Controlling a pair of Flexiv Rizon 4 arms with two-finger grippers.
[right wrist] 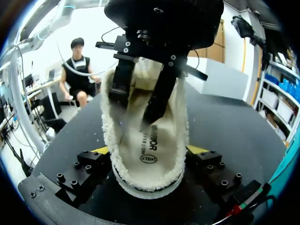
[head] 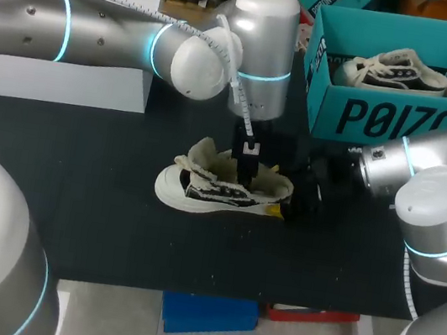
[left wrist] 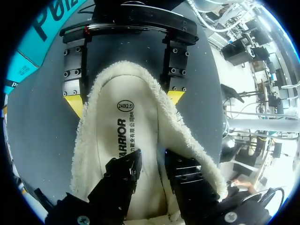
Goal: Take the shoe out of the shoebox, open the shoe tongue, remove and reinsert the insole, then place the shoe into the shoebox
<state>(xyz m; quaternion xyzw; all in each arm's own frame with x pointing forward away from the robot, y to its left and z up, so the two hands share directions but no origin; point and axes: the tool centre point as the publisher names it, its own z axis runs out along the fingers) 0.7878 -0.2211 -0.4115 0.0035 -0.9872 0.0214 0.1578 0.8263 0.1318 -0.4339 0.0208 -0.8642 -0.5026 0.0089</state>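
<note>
A white low shoe (head: 195, 188) with a fleece lining lies on the black table (head: 74, 195), its tongue folded back. My left gripper (head: 246, 171) reaches down into its opening. In the left wrist view the black fingers (left wrist: 124, 180) stand apart, open, over the printed insole (left wrist: 117, 140). My right gripper (head: 286, 203) is at the heel, and its yellow tips (right wrist: 101, 151) press the shoe (right wrist: 150, 180) from both sides. The left gripper (right wrist: 133, 112) shows there from the front, with nothing between its fingers.
The teal shoebox (head: 401, 119) stands open at the back right with a second shoe (head: 400, 72) inside. A white box (head: 59, 78) sits at the back left. The table's front half is bare black mat.
</note>
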